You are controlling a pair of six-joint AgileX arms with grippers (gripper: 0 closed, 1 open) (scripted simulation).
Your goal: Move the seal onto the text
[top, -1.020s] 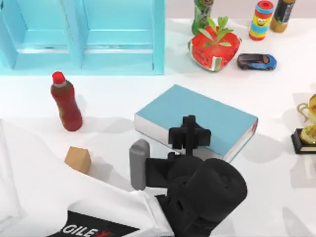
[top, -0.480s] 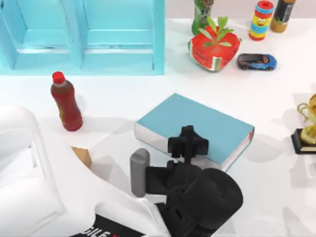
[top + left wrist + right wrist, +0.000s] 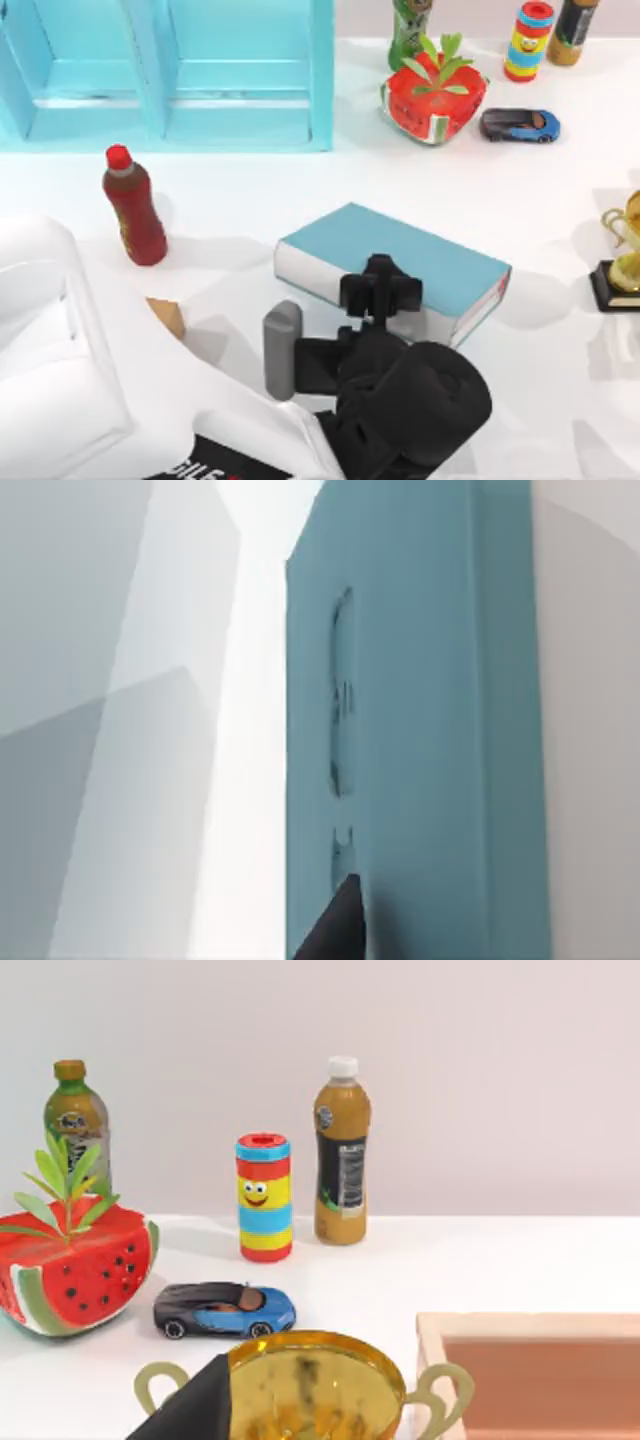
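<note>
The text is a thick teal-blue book [image 3: 420, 258] with white page edges, lying mid-table. My left gripper [image 3: 380, 288] hangs over its near edge, and the left wrist view shows the teal cover [image 3: 410, 730] from very close. The seal [image 3: 168, 316] is a small tan block left of the book, and my white left arm covers most of it. The seal is apart from the book and from the gripper. A dark part of my right gripper [image 3: 195, 1408] shows just in front of a gold trophy cup [image 3: 310, 1385].
A light-blue shelf unit [image 3: 170, 70] fills the back left, with a red bottle [image 3: 133, 210] in front of it. At the back right are a watermelon ornament [image 3: 432, 95], a toy car [image 3: 520, 125] and bottles. A trophy [image 3: 622, 255] stands at the right edge beside a tan box [image 3: 530, 1370].
The book has shifted toward the table's front, its far corner lower in the top view. My left arm swung in and now covers more of the seal; its gripper dropped back slightly.
</note>
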